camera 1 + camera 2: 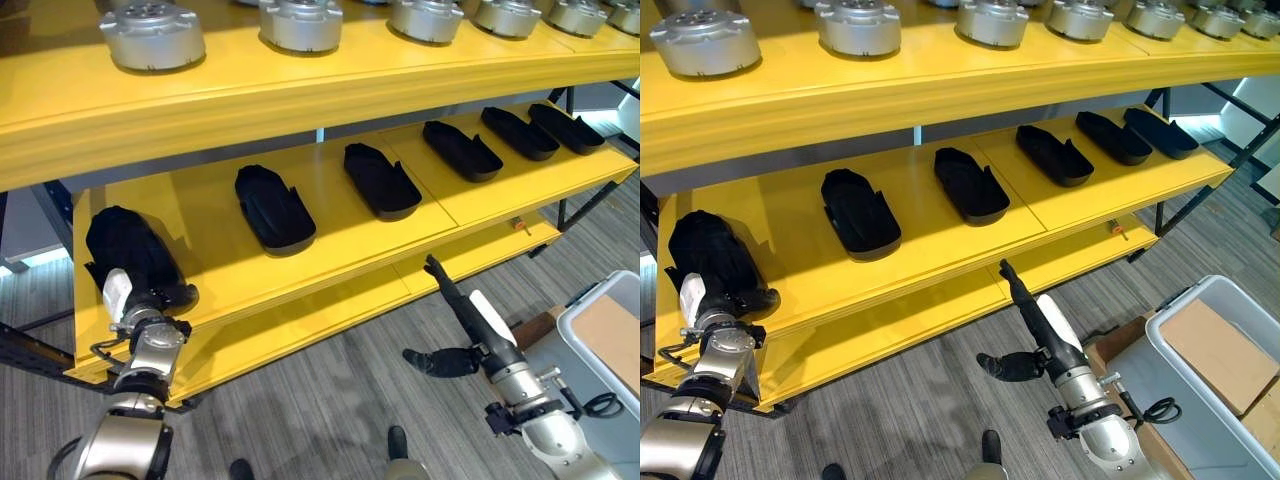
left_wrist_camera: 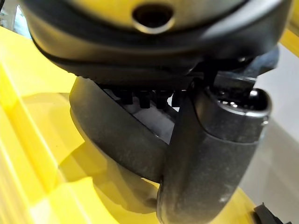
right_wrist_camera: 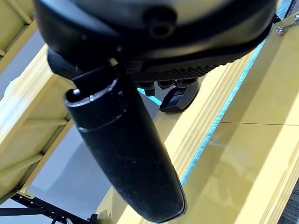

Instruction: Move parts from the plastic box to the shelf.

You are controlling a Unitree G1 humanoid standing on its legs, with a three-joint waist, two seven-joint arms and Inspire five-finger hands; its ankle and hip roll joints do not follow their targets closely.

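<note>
The left robot hand (image 1: 140,290) is open at a black part (image 1: 125,250) lying at the near end of the yellow shelf (image 1: 330,250). The right robot hand (image 1: 455,300) hangs open. Next comes pulling back, I'd say.

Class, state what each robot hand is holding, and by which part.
Left hand holds nothing, open at the near end of a black part on the shelf. Right hand holds nothing, fingers straight.
</note>
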